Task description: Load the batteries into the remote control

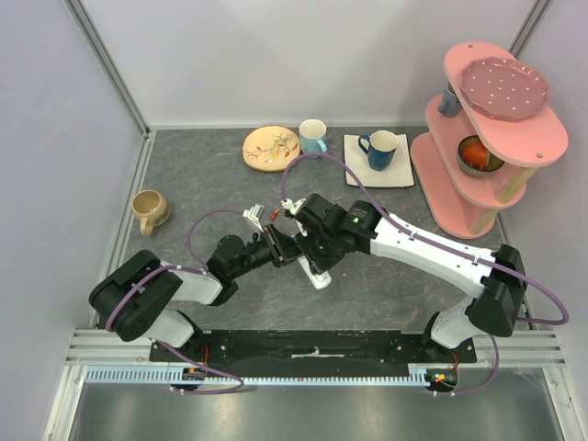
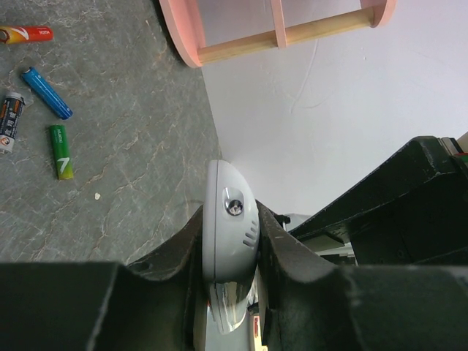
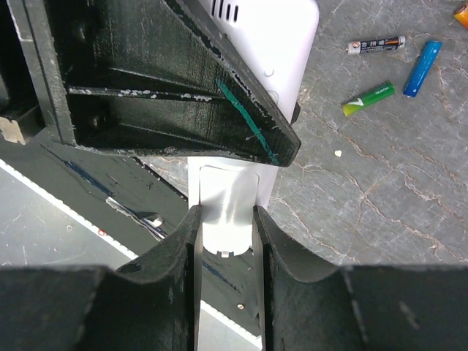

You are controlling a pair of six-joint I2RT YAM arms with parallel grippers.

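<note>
Left gripper (image 2: pixel 232 216) clamps one end of the remote (image 2: pixel 228 179); right gripper (image 3: pixel 225 216) pinches its battery cover, mid-table; batteries (image 3: pixel 368 99) lie loose on the table near it; neither arm is free.

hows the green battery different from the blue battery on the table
The green battery is green with a pale yellowish end; the blue battery is plain blue. The green battery lies at an angle to the blue battery, not parallel. Both lie flat on the grey table, loose and apart.
</note>
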